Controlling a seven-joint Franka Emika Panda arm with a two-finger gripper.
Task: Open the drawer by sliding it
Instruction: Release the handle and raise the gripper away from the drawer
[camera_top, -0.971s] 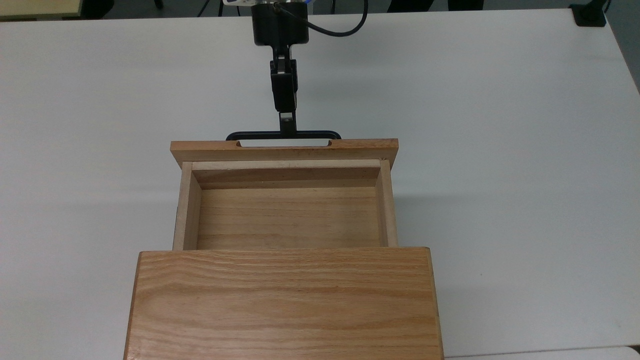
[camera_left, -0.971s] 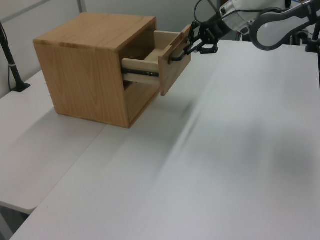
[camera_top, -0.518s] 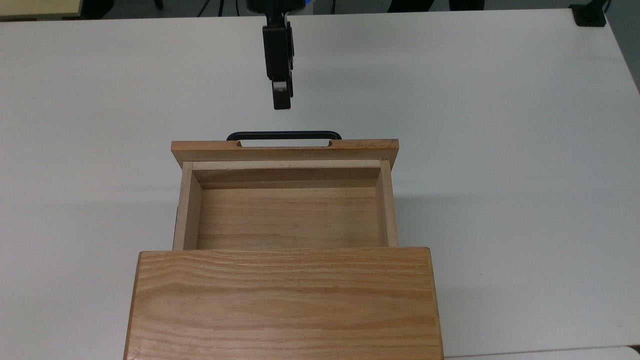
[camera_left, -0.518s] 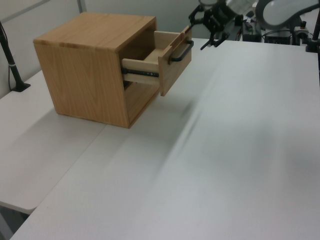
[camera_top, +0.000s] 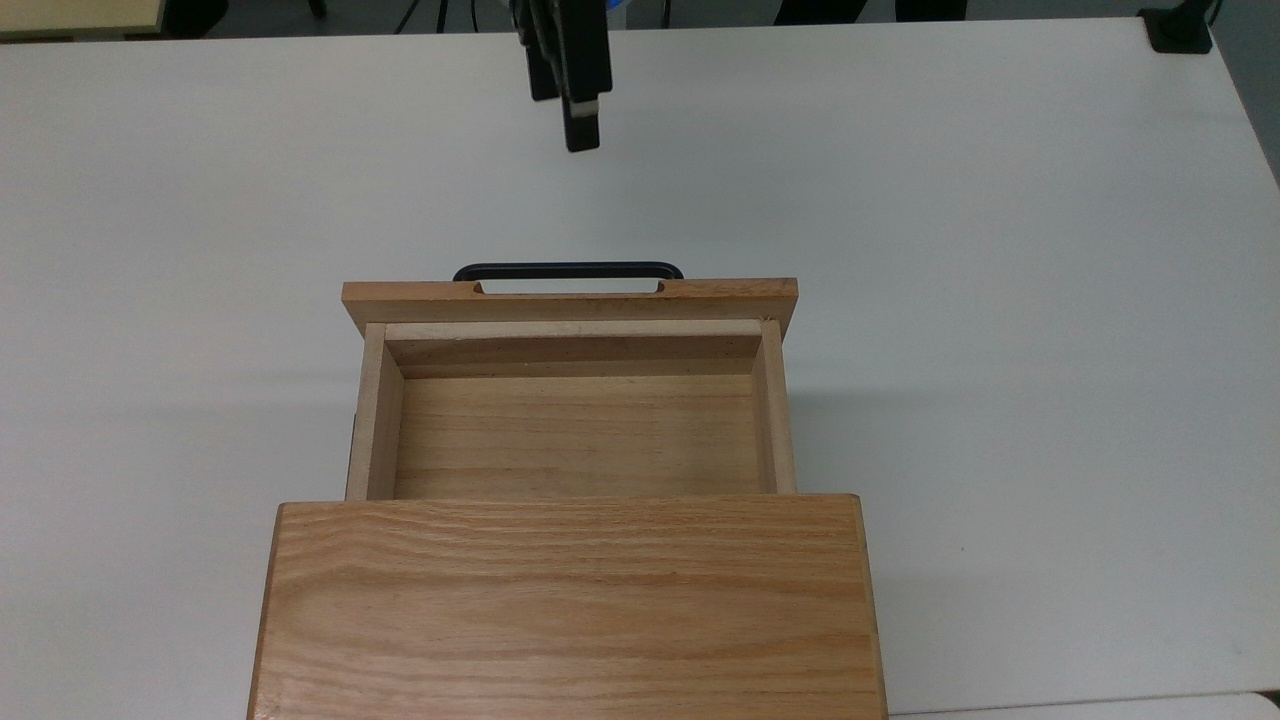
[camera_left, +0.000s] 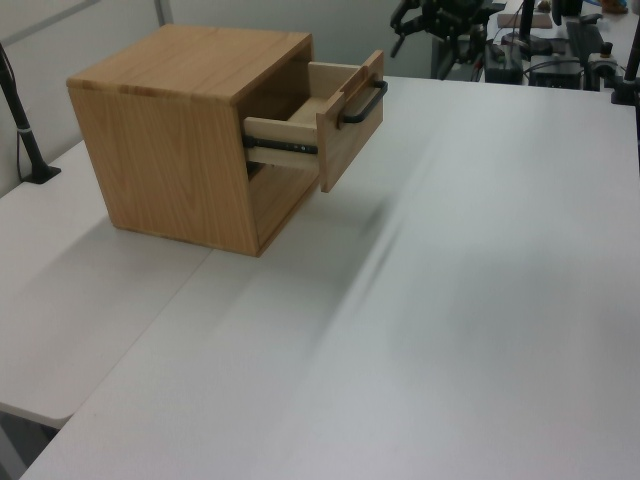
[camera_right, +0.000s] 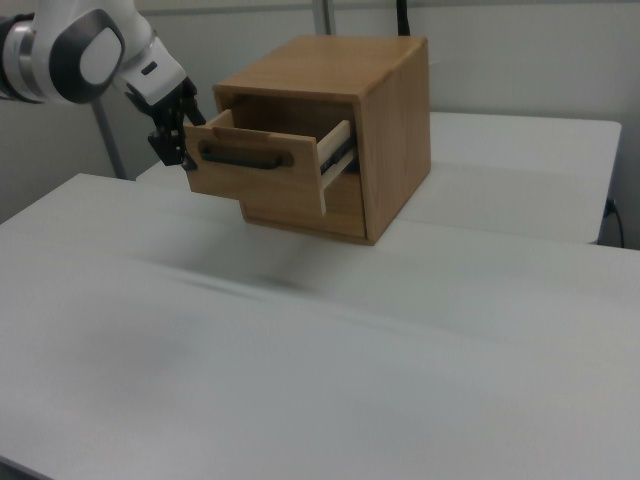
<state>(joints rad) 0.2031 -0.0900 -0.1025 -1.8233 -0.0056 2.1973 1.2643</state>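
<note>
Light wooden drawer (camera_top: 570, 420) with black bar handle (camera_top: 568, 270) stands pulled out of its oak cabinet (camera_top: 566, 610), so your tool (camera_top: 580, 125) hangs clear of it, fingers wide open.

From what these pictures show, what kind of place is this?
Probably a robotics lab or test room. A robot arm with its tool works above a plain white table that carries a single wooden cabinet with its drawer open, and cables and equipment stands are behind the table.
</note>
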